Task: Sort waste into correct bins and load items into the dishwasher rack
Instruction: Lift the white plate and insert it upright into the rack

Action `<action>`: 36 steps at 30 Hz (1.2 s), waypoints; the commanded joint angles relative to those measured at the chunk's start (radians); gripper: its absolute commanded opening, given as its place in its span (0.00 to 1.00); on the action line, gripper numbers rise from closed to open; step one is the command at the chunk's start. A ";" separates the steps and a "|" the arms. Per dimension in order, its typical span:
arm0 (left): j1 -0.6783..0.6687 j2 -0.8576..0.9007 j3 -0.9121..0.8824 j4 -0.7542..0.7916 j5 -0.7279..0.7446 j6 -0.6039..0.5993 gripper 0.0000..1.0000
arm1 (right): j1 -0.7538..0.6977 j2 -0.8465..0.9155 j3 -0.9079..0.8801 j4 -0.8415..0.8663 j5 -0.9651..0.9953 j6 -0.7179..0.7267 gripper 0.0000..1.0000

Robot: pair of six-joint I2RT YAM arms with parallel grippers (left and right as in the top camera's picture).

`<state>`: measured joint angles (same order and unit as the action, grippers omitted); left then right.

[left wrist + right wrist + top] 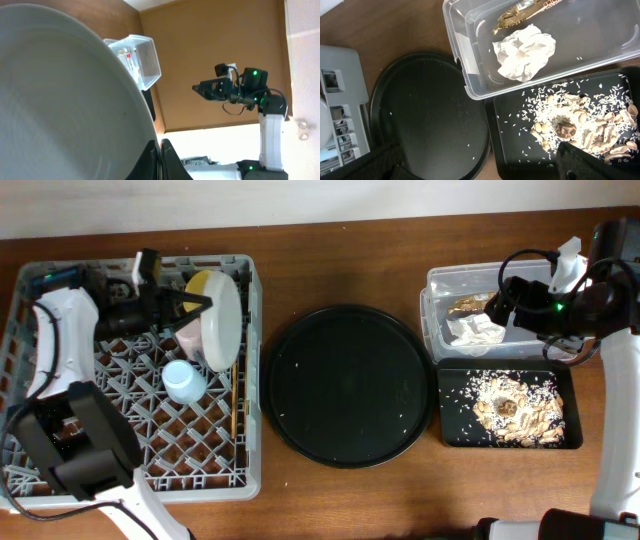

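Note:
The grey dishwasher rack (120, 430) holds a light-blue cup (184, 380), a pink cup (189, 336), a yellow bowl (200, 282) and chopsticks (236, 395). My left gripper (190, 305) is shut on the rim of the pale plate (224, 320), which stands on edge in the rack; the plate (60, 100) fills the left wrist view, with the fingers (160, 160) pinched on its edge. My right gripper (498, 305) is open and empty above the clear tub (432, 330). The tub (470, 85) holds the napkin (526, 52) and the wrapper (520, 12). Food scraps (570, 125) lie in the black rectangular tray (520, 150).
A large round black tray (345, 385) with a few rice grains on it lies between the rack and the bins. The black rectangular tray (448, 430) sits right in front of the clear tub. The table is brown wood.

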<state>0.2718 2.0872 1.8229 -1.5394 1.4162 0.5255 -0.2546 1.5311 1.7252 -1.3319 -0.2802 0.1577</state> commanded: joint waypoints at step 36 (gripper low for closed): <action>0.063 -0.005 -0.154 0.542 -0.074 -0.546 0.01 | -0.004 0.000 0.012 0.001 0.005 0.005 0.98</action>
<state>0.3275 2.0872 1.6688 -1.0443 1.3533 0.1314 -0.2546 1.5311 1.7252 -1.3323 -0.2802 0.1581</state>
